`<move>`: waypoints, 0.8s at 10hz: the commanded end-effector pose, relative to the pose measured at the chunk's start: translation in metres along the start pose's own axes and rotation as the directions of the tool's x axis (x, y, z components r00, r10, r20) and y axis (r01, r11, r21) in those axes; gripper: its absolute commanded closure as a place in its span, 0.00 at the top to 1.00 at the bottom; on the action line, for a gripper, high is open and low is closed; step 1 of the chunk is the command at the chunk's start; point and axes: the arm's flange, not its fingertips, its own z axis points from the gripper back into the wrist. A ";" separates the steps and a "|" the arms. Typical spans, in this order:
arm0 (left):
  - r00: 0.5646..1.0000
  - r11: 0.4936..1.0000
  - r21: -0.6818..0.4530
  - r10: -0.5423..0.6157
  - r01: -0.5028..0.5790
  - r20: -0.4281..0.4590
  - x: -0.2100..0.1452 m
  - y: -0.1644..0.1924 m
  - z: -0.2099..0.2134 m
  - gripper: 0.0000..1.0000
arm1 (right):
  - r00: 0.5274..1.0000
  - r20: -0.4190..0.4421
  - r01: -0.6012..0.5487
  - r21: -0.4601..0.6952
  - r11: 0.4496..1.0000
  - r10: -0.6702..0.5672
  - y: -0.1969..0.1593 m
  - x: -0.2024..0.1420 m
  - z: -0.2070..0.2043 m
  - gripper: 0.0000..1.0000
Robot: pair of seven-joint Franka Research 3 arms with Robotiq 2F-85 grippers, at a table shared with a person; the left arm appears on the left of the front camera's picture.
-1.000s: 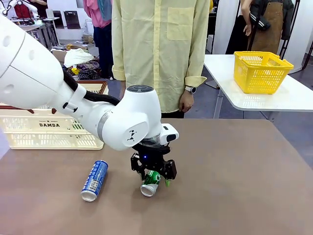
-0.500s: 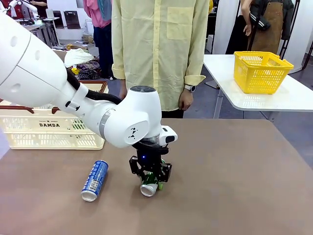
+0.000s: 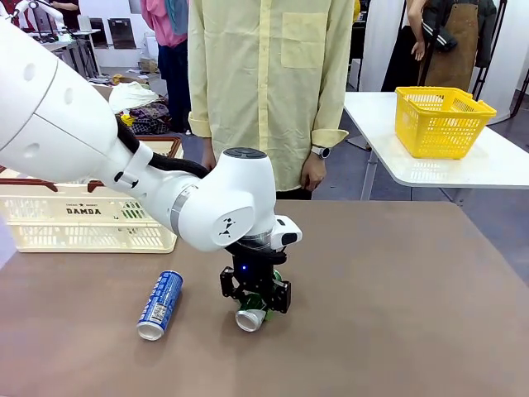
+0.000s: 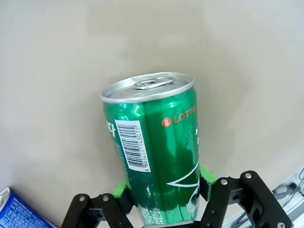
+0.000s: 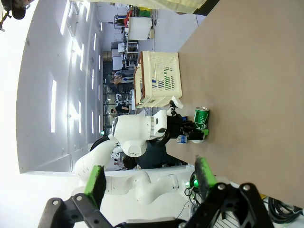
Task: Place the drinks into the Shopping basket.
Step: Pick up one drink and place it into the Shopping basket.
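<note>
The green can [image 3: 252, 315], lying on the tabletop [image 3: 397, 314], is clamped between the pads of the left tool [image 3: 254, 304]. The blue can [image 3: 160, 304] is seen lying just to its left. The right tool [image 5: 149, 183] is held wide open, empty. Farther back, the crate [image 3: 87, 217] is set at the tabletop's left edge.

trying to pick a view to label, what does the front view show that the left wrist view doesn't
Front view alone: the person, the crate, the yellow basket, the left arm, and the blue can's full length lying on the table. Left wrist view alone: the green can's barcode, lettering and pull tab, with green pads against its sides. Both show the left gripper around the green can, the blue can and the table.
</note>
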 end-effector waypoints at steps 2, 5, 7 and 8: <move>0.995 0.997 0.020 -0.072 0.071 0.062 -0.013 -0.010 0.040 0.00 | 1.000 0.008 0.013 0.021 1.000 -0.013 0.006 0.002 0.000 1.00; 0.976 0.982 -0.002 -0.187 0.189 0.115 -0.064 -0.023 0.125 0.00 | 1.000 0.008 0.013 0.021 1.000 -0.013 0.006 0.002 0.000 1.00; 0.957 0.961 -0.074 -0.257 0.268 0.133 -0.109 -0.018 0.179 0.00 | 1.000 0.008 0.013 0.021 1.000 -0.013 0.006 0.002 0.000 1.00; 0.942 0.942 -0.100 -0.305 0.320 0.139 -0.136 -0.011 0.197 0.00 | 1.000 0.008 0.013 0.021 1.000 -0.013 0.006 0.002 0.000 1.00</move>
